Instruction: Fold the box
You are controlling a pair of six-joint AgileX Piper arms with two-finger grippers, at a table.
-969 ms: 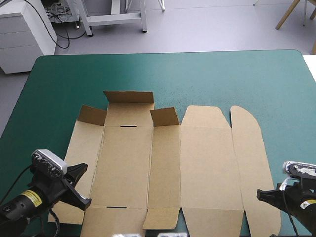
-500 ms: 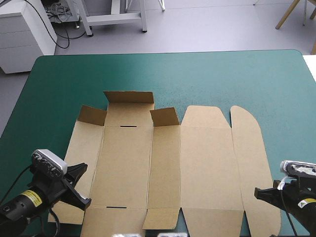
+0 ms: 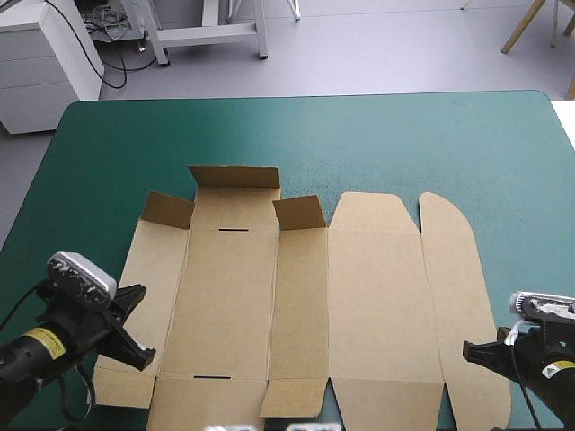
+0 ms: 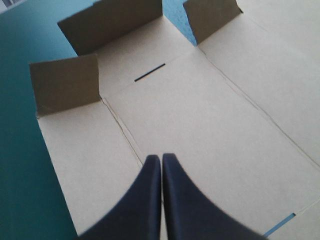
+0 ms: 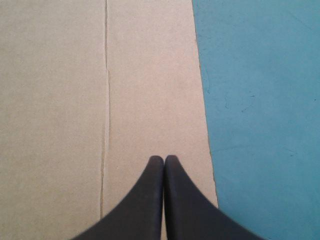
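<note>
I see the box (image 3: 359,296) lengthwise along the counter's (image 3: 296,135) near edge, left tool (image 4: 161,157) and right tool (image 5: 164,159) closed, empty, over its ends.

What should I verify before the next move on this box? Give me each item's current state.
1. The box lies on the teal-green cover with nothing on top of it: ok.
2. Three far flaps raised: ok.
3. The left gripper is over the box's left panels: ok.
4. The right gripper is over the box's right edge strip: ok.
5. Fingers open for a grasp: not ok, both pairs are shut.
6. Fingers touching the board: cannot tell.
</note>
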